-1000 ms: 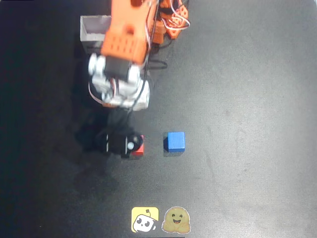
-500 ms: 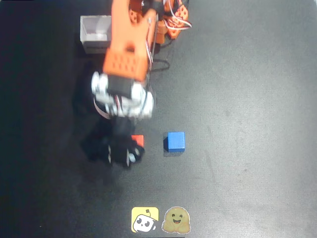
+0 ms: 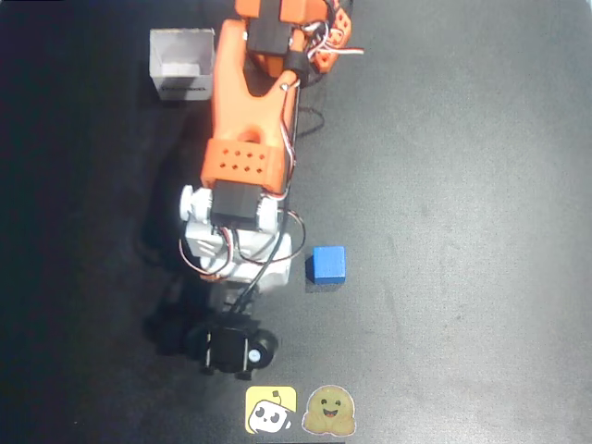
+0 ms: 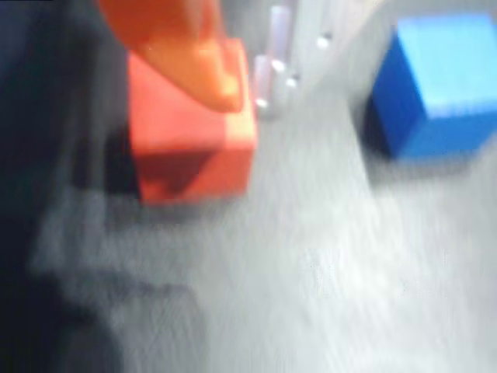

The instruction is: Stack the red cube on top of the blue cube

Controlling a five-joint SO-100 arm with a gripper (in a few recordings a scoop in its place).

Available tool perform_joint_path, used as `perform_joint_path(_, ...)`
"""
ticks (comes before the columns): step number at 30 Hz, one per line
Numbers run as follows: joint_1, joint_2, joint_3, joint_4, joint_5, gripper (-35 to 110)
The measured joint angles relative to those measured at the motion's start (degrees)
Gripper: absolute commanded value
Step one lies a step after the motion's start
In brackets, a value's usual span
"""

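Since the earlier frame our arm has extended toward the bottom edge, leaving the gripper (image 3: 231, 350) over the red cube (image 4: 190, 132), which sits left of the blue cube (image 4: 439, 81); finger spacing cannot be determined.

Dark matte table (image 3: 462, 185) carrying the blue cube (image 3: 328, 264) near mid-scene in the overhead view, a white open box (image 3: 181, 63) well up-left of it, two cartoon stickers (image 3: 301, 410) below it at the near edge, and, in the wrist view, the red cube (image 4: 190, 140) left of it.
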Motion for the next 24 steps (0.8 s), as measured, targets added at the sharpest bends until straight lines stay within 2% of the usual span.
perform_joint_path(11, -0.35, -1.23, 2.90, -9.67, 0.70, 0)
perform_joint_path(14, -1.05, -2.81, 3.16, -10.81, 0.70, 12)
perform_joint_path(18, -0.97, -3.34, 3.25, -11.60, 0.70, 15)
perform_joint_path(22, -0.70, -3.43, 3.25, -11.60, 0.70, 15)
perform_joint_path(24, -0.70, -3.43, 3.25, -11.60, 0.70, 10)
